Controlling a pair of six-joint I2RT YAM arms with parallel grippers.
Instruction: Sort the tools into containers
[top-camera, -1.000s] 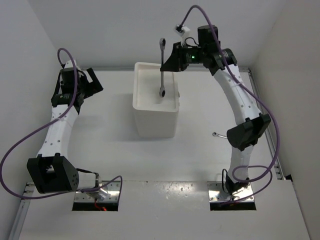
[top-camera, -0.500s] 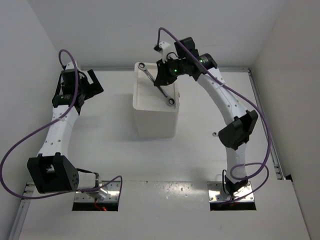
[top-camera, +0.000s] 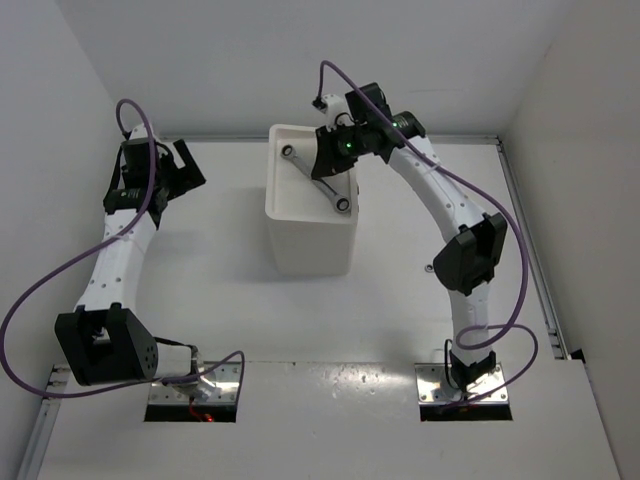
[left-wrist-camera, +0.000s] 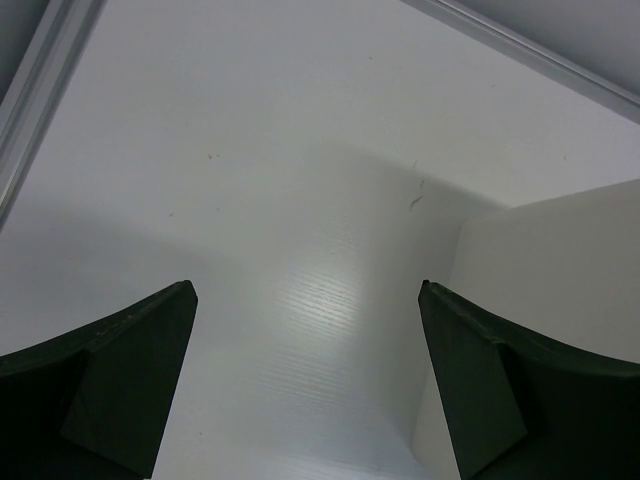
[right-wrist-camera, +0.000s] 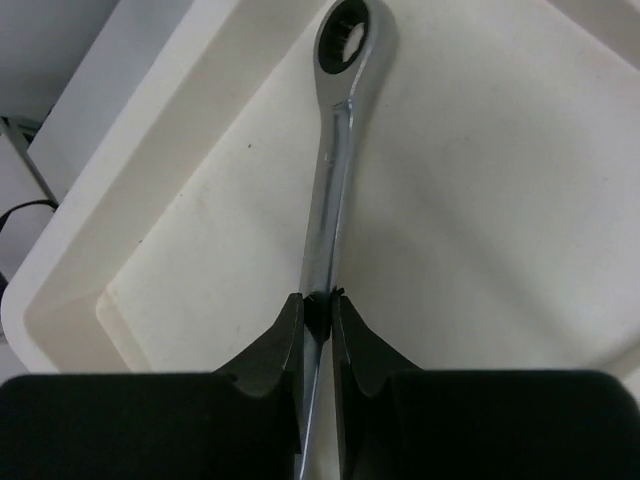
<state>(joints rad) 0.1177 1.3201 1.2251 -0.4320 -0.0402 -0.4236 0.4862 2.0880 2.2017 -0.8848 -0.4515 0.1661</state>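
Silver and slim, a wrench is sitting pinched edge-on between the two dark fingers of the right tool, which are closing tightly on its shank. From the right wrist view its ring end is pointing away from the tool and is hanging over the shallow top tray of the white box; whether the ring is touching the tray floor is not clear. From above, the wrench is lying on a slant across the tray, one end near the far left corner and the other near the right rim, with the right tool reaching in from the right. A second small wrench is lying on the bench, just beside the right arm's elbow. The left tool is hanging well apart from the box on the left, its fingers spreading wide and gripping nothing; its wrist view is showing bare bench between the fingertips and a white wall of the box at the right.
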